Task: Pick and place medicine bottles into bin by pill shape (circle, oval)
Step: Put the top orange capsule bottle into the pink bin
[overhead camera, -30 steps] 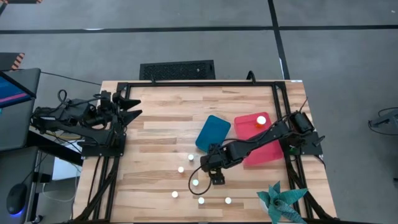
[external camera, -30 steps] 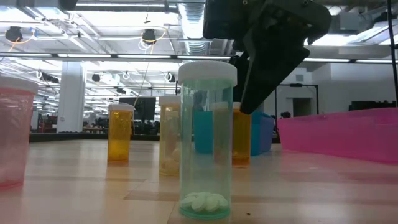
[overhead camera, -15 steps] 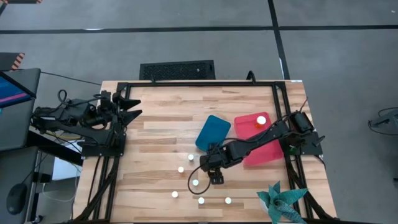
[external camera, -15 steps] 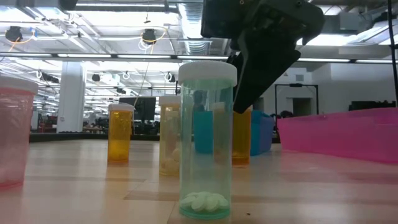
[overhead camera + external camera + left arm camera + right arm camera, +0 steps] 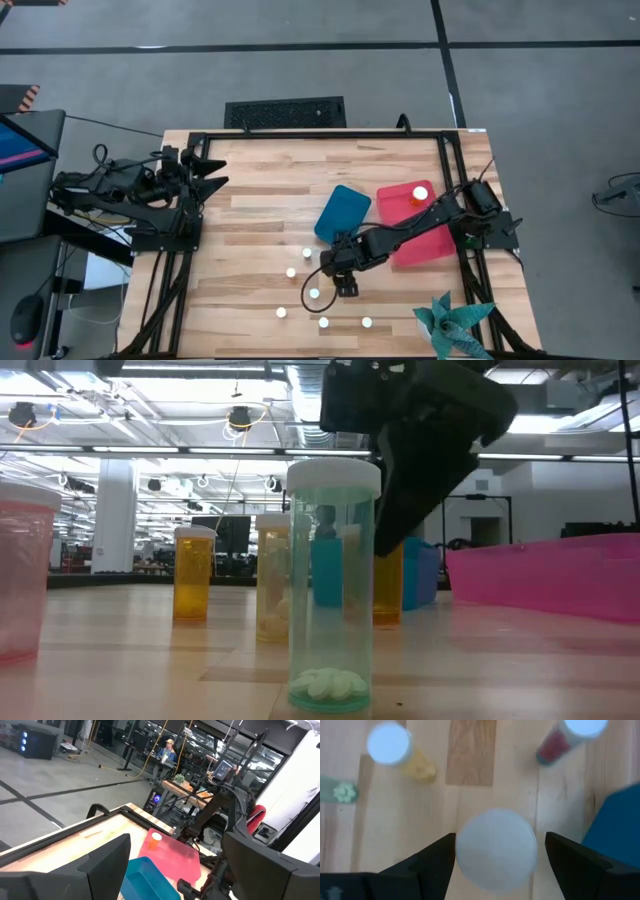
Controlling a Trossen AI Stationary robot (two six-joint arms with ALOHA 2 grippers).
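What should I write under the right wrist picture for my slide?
Right gripper straddling a white-capped bottle, its fingers not yet touching it.

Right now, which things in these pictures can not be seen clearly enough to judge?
- Pill shape in the white-capped bottle between the right gripper jaws: right wrist view, its cap hides the contents.
- Whether those jaws touch that bottle: high view too small; low view, the green bottle stands in front.
- Contents of the bottle in the red bin: too small.
- Left gripper: parked at the table's edge, its view shows no loose bottles.
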